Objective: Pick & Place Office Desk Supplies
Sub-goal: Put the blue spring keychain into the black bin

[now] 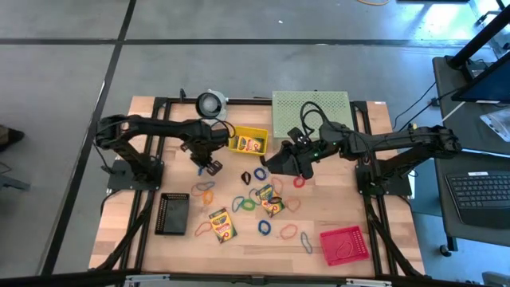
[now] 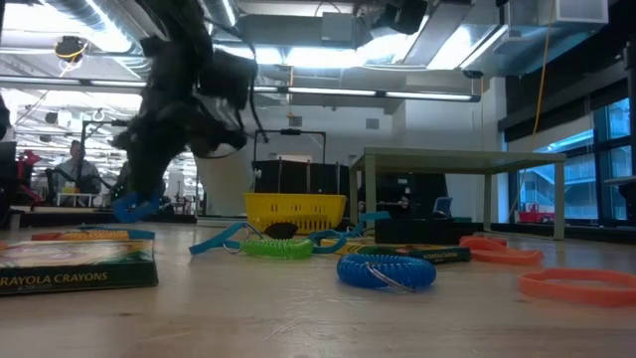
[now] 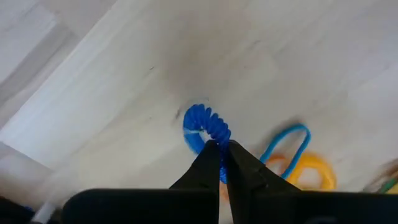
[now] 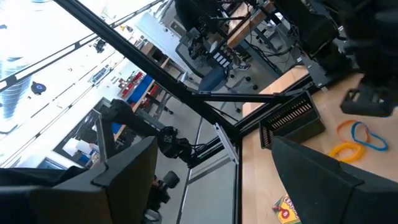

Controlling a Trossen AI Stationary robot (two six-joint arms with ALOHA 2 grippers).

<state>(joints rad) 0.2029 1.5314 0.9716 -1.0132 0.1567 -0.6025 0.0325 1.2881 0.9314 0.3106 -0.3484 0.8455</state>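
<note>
Pinching a blue coiled band (image 3: pixel 205 127), we are closing the left gripper (image 3: pixel 219 149) down on one side of the loop, the fingers narrowed almost together over its coils. In the high view the left gripper (image 1: pixel 210 165) is hanging left of centre, just below the yellow basket (image 1: pixel 249 141); in the low view the band (image 2: pixel 134 207) is dangling at the far left, seemingly clear of the table (image 1: pixel 143 247).

We are judging the band to be very light, soft and springy: it is likely to stretch and swing rather than resist, and the ribbed coils should give the fingertips some purchase. Holding across one strand of the ring, as we are doing, looks like the sensible place, since the loop has no stiff part to take.

The right gripper (image 1: pixel 296 163) is waiting near the middle of the high view, its fingers (image 4: pixel 323 171) standing wide apart and empty.

The remaining supplies are lying across the lower middle of the high view: a crayon box (image 1: pixel 222 225), a second crayon box (image 1: pixel 269 200), and loose loops around them. Those flat boxes will probably be stiffer and want gripping across their narrow edges.
</note>
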